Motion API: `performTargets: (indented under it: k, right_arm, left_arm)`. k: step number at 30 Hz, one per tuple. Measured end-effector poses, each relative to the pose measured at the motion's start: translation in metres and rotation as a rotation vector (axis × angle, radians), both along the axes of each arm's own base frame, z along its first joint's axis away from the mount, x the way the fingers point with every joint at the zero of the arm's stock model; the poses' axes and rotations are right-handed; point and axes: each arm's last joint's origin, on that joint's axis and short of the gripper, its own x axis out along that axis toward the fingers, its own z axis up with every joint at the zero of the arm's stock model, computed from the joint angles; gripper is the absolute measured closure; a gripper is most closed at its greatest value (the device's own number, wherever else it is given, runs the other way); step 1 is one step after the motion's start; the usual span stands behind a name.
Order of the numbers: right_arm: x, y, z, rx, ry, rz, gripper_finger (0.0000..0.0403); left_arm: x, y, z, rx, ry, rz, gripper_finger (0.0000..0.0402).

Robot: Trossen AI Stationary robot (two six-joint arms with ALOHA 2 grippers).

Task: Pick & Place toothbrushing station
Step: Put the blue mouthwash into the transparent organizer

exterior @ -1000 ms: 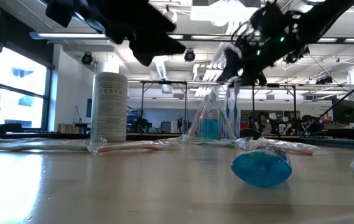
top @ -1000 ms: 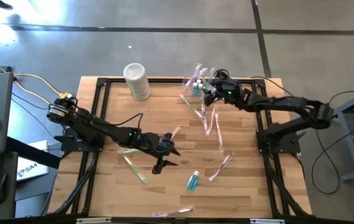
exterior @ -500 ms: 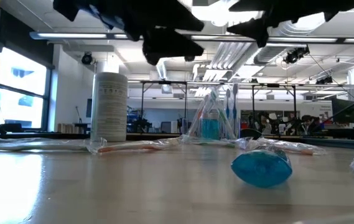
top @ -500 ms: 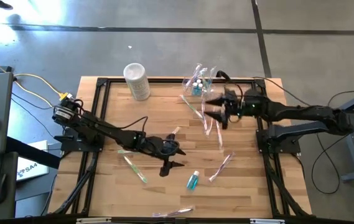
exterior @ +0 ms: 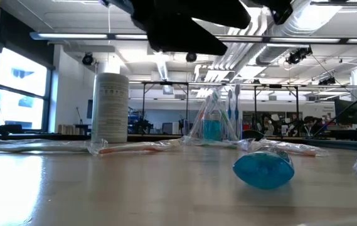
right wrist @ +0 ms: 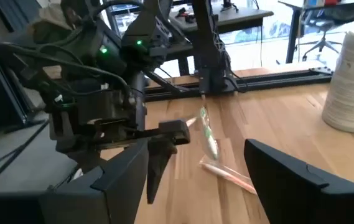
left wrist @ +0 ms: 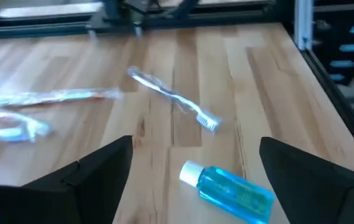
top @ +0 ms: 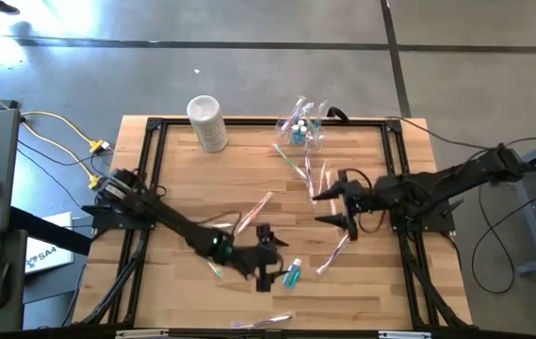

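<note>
both arms have swung toward the near side of the tabletop [top: 183,179] since a second ago. left end effector [top: 269,266], fingers spread and empty, hovers just beside the blue bottle [top: 292,274]. right end effector [top: 335,207], also spread and empty, hangs over wrapped toothbrushes [top: 322,184]. well beyond both, the toothbrushing station [top: 301,124] stands at the far edge, brushes inside; loose items are left to pick up.

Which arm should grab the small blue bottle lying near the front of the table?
Left, probably. The left gripper hangs open right beside the blue bottle, which fills its wrist view between the fingers. The right gripper, also open, sits farther back by a wrapped toothbrush.
</note>
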Motion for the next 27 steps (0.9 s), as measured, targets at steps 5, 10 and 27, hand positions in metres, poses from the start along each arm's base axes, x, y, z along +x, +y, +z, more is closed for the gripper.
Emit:
performTargets:
  k: [5,10,27]
  right_arm:
    - [-0.007,0.02,0.0,-0.011,-0.008,0.019,0.0144]
    - [-0.014,0.036,0.0,0.013,-0.002,0.087,0.0144]
    - [-0.042,0.078,-0.006,0.01,0.059,0.324,0.0144]
  left_arm:
    - [0.006,-0.029,-0.017,-0.05,-0.028,0.15,0.0057]
    - [0.025,-0.045,-0.033,-0.134,-0.05,0.239,0.0057]
    - [0.05,-0.048,-0.089,-0.307,0.138,0.467,0.0057]
